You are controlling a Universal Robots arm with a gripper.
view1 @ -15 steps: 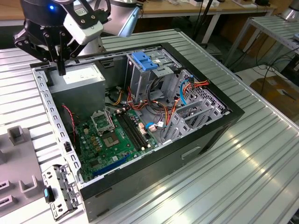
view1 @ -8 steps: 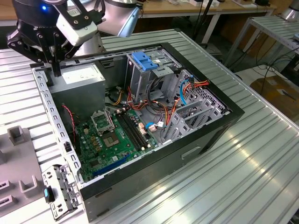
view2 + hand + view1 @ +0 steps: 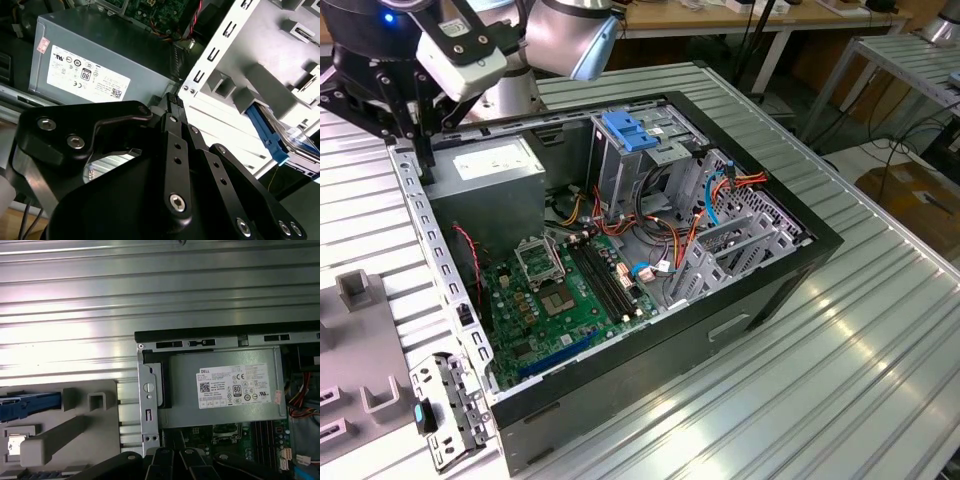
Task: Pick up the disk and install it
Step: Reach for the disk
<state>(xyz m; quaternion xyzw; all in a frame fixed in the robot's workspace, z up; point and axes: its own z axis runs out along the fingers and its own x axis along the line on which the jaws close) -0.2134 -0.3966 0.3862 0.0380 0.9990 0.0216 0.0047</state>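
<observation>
The disk (image 3: 274,136) lies in a grey holder (image 3: 265,85) beside the computer case, its blue side rail showing in both wrist views, disk (image 3: 29,406). My gripper (image 3: 415,140) hangs over the case's corner by the power supply, apart from the disk. It is shut with nothing in it, as the second wrist view shows at the gripper (image 3: 172,99). The metal cage with a blue plastic top (image 3: 630,132) stands inside the open case (image 3: 740,330).
The grey power supply (image 3: 490,165) with a white sticker sits in the case corner under the gripper. The green motherboard (image 3: 570,290) and loose cables (image 3: 680,240) fill the case floor. Grey holder blocks (image 3: 355,295) sit on the ribbed metal table (image 3: 860,350).
</observation>
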